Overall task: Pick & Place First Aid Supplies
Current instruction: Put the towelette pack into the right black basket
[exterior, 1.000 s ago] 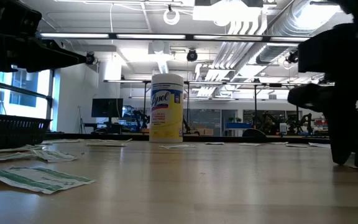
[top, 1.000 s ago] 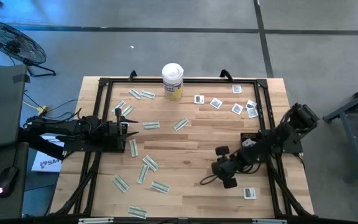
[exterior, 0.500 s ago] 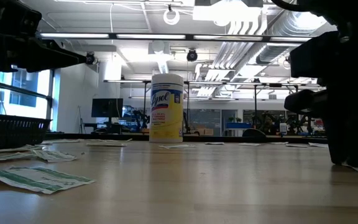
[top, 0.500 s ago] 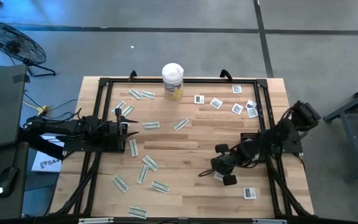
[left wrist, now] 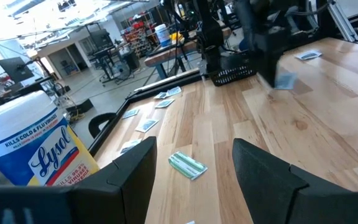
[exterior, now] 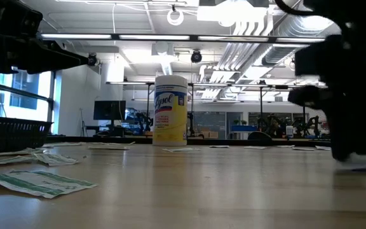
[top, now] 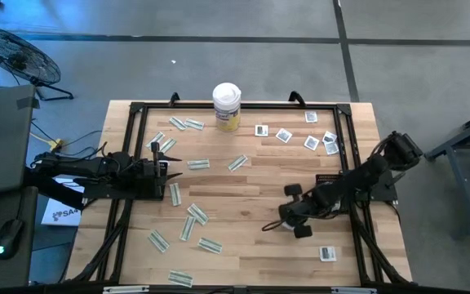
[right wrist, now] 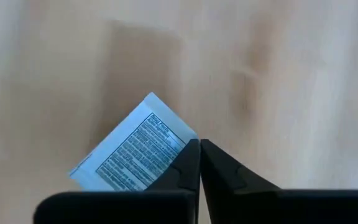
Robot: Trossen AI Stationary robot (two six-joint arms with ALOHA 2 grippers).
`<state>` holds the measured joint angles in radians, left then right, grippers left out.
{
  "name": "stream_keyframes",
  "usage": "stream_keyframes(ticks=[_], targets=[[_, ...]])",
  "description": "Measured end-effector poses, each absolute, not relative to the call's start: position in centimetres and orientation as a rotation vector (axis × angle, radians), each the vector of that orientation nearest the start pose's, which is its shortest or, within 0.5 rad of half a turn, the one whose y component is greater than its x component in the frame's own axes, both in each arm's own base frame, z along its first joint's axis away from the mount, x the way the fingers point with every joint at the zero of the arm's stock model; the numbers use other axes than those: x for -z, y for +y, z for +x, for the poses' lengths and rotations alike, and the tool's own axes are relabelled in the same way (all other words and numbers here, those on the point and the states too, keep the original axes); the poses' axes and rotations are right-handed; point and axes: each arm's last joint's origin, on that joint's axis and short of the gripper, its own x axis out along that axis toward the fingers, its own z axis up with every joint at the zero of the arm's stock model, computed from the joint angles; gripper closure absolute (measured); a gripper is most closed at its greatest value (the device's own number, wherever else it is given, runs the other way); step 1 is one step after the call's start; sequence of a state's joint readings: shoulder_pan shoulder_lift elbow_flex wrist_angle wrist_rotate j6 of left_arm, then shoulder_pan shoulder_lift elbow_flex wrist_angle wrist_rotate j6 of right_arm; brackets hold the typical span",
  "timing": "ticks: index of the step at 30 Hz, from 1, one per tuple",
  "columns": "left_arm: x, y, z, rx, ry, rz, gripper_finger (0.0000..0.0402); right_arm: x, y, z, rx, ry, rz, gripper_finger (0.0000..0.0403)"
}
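**Right fingers pinch a packet corner**

Since a second ago, the right gripper (top: pixel 286 224) has closed, fingers now clamped on the corner of a small white packet (right wrist: pixel 132 154) low over the table (top: pixel 243 188), right of centre. Thin, light and floppy, it likely slips; an edge pinch suits. The left gripper (top: pixel 172 164), fingers apart, waits at the left side.

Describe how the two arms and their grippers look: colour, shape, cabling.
Both arms are dark, nearly black, built of jointed segments. The left gripper ends in two broad, matte black fingers with angled faces. The right gripper has two dark fingers with stepped inner edges. Loose black cables trail beside the left arm's base.
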<state>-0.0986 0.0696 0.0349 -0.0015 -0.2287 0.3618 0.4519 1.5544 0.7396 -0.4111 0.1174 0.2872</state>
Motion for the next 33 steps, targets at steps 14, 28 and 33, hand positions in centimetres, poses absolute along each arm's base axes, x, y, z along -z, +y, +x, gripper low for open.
stream_keyframes(ticks=[14,28,33], targets=[[-17.0,-0.3,10.0,-0.12,0.059,0.367,0.0195,-20.8,7.7,16.2,0.149,1.332,0.035,0.0402],[-17.0,-0.3,10.0,-0.12,0.059,0.367,0.0195,-18.5,6.0,11.7,0.455,1.512,0.148,0.0399],[-17.0,-0.3,10.0,-0.12,0.059,0.367,0.0195,-17.2,6.0,11.7,0.452,1.487,0.169,0.0378]])
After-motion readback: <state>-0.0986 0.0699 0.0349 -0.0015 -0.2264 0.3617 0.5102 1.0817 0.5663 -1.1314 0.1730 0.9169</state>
